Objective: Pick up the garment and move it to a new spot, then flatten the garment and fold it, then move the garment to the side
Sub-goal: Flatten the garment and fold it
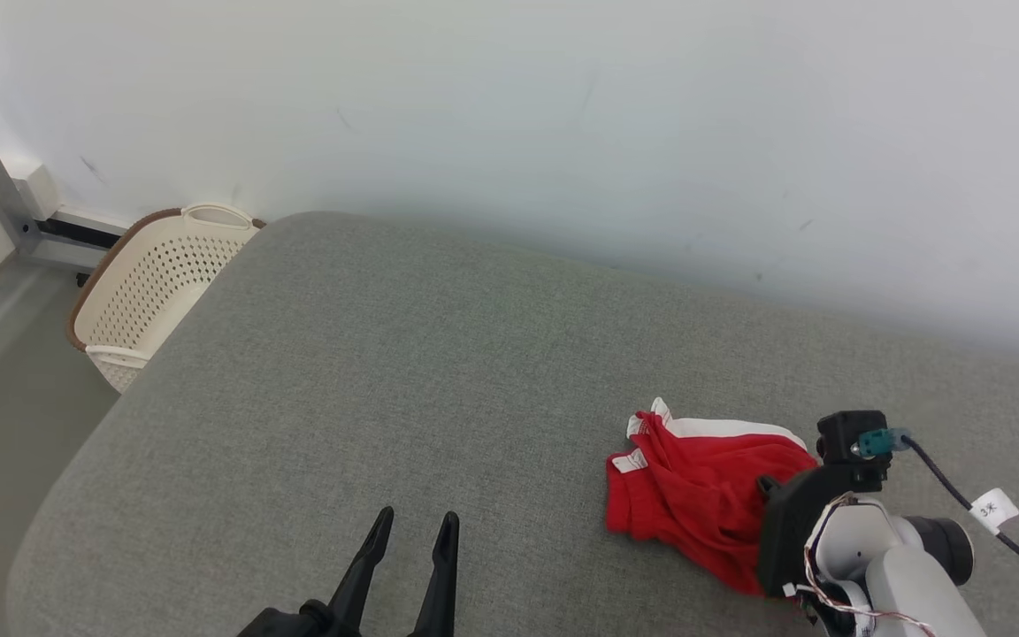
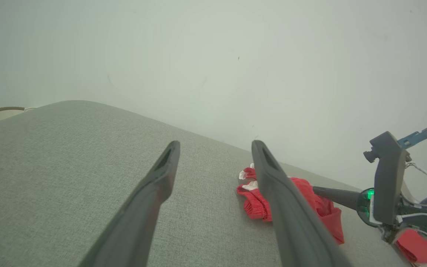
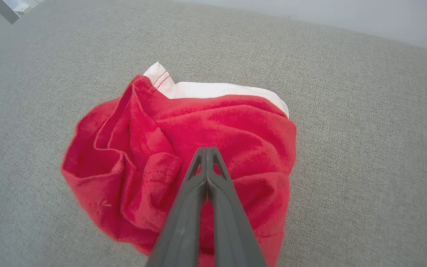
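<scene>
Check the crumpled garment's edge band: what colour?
White band on the crumpled red fabric garment; clearest in right wrist view.

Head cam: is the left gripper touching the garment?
No: the left gripper hangs open over the bare grey surface, clearly apart from the crumpled red garment off to its right.

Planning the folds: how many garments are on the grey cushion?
At least 2: more red cloth past the right arm, and a crumpled red garment with white trim, on the right side of the cushion, beneath the shut right gripper. The basket may hide more.
</scene>
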